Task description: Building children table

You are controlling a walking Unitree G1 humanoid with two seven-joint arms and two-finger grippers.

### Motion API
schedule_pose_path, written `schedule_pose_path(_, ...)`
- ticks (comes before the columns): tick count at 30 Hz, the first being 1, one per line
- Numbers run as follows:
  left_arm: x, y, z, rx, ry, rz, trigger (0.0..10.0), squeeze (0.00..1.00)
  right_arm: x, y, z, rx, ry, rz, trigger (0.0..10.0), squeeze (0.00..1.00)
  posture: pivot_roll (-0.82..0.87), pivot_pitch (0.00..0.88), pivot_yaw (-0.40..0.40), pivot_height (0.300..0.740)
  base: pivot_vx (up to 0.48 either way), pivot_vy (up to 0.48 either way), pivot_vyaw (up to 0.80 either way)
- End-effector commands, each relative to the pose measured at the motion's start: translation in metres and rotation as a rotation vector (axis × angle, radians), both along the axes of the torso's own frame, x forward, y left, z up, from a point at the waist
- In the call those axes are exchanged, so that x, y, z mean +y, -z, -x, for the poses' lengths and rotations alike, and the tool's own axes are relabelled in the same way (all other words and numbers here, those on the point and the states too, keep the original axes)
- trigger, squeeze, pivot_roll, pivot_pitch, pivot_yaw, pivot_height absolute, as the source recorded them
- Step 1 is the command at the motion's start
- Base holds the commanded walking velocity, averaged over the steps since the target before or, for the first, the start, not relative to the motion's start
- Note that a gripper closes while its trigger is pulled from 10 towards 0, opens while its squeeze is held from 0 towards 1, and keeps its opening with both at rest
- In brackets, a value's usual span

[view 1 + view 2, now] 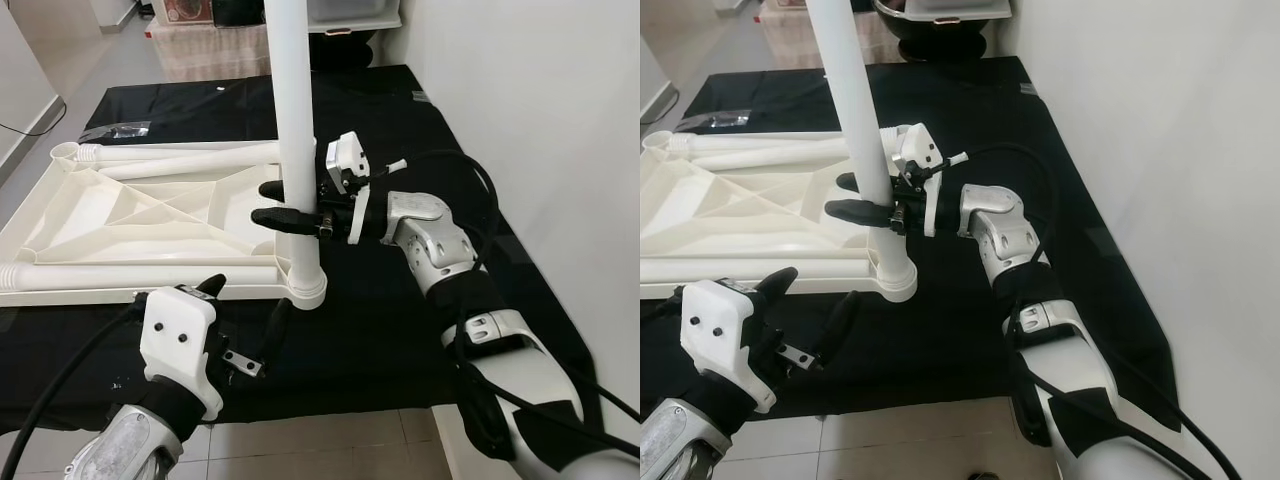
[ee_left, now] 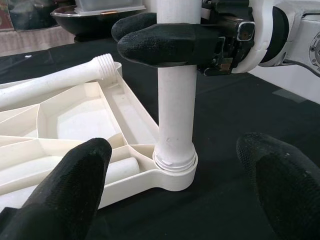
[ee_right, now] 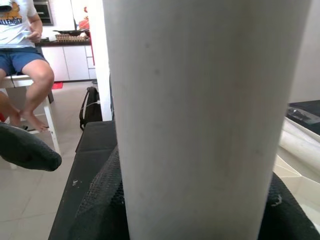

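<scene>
A white table top (image 1: 120, 215) lies upside down on a black mat. One white leg (image 1: 297, 150) stands upright in the near right corner socket (image 1: 305, 285). My right gripper (image 1: 263, 203) is shut on this leg a little above the socket, one black finger on each side. In the right wrist view the leg (image 3: 200, 100) is pressed close to the camera. My left gripper (image 1: 250, 300) is open, low in front of the socket and apart from it. Its fingers (image 2: 70, 190) frame the leg's base (image 2: 174, 160). Three more legs (image 1: 180, 155) lie in the table top.
The black mat (image 1: 400, 320) runs back along a white wall (image 1: 560, 120) on the right. Tiled floor (image 1: 330, 440) lies just in front. A plastic bag (image 1: 115, 130) rests on the mat at the far left. A person (image 3: 25, 60) sits on a chair in the right wrist view.
</scene>
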State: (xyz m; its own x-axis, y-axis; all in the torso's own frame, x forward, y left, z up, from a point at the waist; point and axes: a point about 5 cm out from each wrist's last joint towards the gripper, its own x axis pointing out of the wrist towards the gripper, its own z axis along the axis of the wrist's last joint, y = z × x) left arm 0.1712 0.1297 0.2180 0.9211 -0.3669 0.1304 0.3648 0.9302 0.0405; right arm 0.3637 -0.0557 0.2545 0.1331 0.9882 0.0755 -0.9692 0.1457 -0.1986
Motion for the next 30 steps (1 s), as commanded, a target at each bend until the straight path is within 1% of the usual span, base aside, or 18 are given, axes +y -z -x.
schedule_pose_path(1,0.000,0.002,0.001,0.009,0.003,0.001,10.0,0.00,0.006,-0.003,0.002,-0.016,-0.022,-0.027,0.0,0.00,0.18,0.137,0.024,0.740,0.000,0.000,0.00)
schedule_pose_path(2,0.000,0.001,0.001,0.008,0.003,0.001,10.0,0.00,0.005,-0.003,0.001,-0.021,-0.003,-0.036,0.0,0.00,0.18,0.139,0.023,0.740,0.000,0.000,0.00)
schedule_pose_path(6,-0.001,0.001,0.001,0.005,0.003,0.003,10.0,0.00,0.001,0.004,0.000,-0.050,0.288,-0.104,0.0,0.00,0.18,0.143,0.019,0.740,0.000,0.000,0.00)
schedule_pose_path(8,-0.001,0.001,0.001,0.005,0.003,0.003,10.0,0.00,0.001,0.004,0.000,-0.050,0.288,-0.104,0.0,0.00,0.18,0.143,0.019,0.740,0.000,0.000,0.00)
schedule_pose_path(9,-0.001,0.001,0.001,0.004,0.002,0.003,10.0,0.00,0.003,0.010,0.001,-0.057,0.456,-0.123,0.0,0.00,0.17,0.146,0.015,0.740,0.000,0.000,0.00)
schedule_pose_path(10,-0.001,0.001,0.001,0.004,0.002,0.003,10.0,0.00,0.003,0.010,0.001,-0.057,0.456,-0.123,0.0,0.00,0.17,0.146,0.015,0.740,0.000,0.000,0.00)
schedule_pose_path(11,0.000,0.000,0.000,0.003,0.001,0.004,10.0,0.00,0.005,0.025,0.010,-0.047,0.688,-0.134,0.0,0.00,0.17,0.149,0.018,0.740,0.000,0.000,0.00)
schedule_pose_path(12,0.000,0.000,-0.001,0.002,-0.001,0.003,10.0,0.00,0.014,0.035,0.027,-0.068,0.796,-0.130,0.0,0.00,0.17,0.151,0.027,0.740,0.000,0.000,0.00)
schedule_pose_path(13,0.000,0.000,-0.001,0.002,-0.001,0.003,10.0,0.00,0.014,0.035,0.027,-0.068,0.796,-0.130,0.0,0.00,0.17,0.151,0.027,0.740,0.000,0.000,0.00)
schedule_pose_path(14,0.001,0.000,-0.001,0.001,-0.001,0.003,10.0,0.00,0.027,0.041,0.042,-0.046,0.817,-0.141,0.0,0.00,0.17,0.148,0.029,0.740,0.000,0.000,0.00)
schedule_pose_path(15,0.001,0.000,-0.001,0.001,-0.001,0.003,10.0,0.00,0.027,0.041,0.042,-0.046,0.817,-0.141,0.0,0.00,0.17,0.148,0.029,0.740,0.000,0.000,0.00)
schedule_pose_path(16,0.001,0.000,-0.003,-0.002,0.001,0.003,10.0,0.00,0.037,0.042,0.049,-0.034,0.801,-0.155,0.0,0.00,0.16,0.135,0.033,0.740,0.000,0.000,0.00)
schedule_pose_path(17,0.001,0.000,-0.003,-0.002,0.001,0.003,10.0,0.00,0.037,0.042,0.049,-0.034,0.801,-0.155,0.0,0.00,0.16,0.135,0.033,0.740,0.000,0.000,0.00)
schedule_pose_path(18,0.001,0.000,-0.004,-0.004,0.002,0.002,10.0,0.00,0.044,0.042,0.052,-0.027,0.776,-0.164,0.0,0.00,0.16,0.134,0.032,0.740,0.000,0.000,0.00)
schedule_pose_path(26,0.002,-0.002,-0.008,-0.020,0.001,-0.004,10.0,0.00,0.045,0.037,0.044,-0.025,0.804,-0.164,0.0,0.00,0.16,0.114,0.029,0.740,0.000,0.000,0.00)
schedule_pose_path(27,0.002,-0.002,-0.008,-0.021,0.000,-0.005,10.0,0.00,0.042,0.035,0.043,-0.036,0.826,-0.163,10.0,0.00,0.16,0.113,0.030,0.740,0.000,0.000,0.00)
schedule_pose_path(28,0.002,-0.002,-0.008,-0.022,0.001,-0.005,10.0,0.00,0.040,0.032,0.043,-0.045,0.828,-0.166,10.0,0.55,0.16,0.113,0.030,0.740,0.000,0.000,0.00)
schedule_pose_path(30,0.002,-0.001,-0.008,-0.021,0.003,-0.005,10.0,0.00,0.037,0.028,0.043,-0.056,0.833,-0.173,10.0,0.55,0.16,0.115,0.031,0.740,0.000,0.000,0.00)
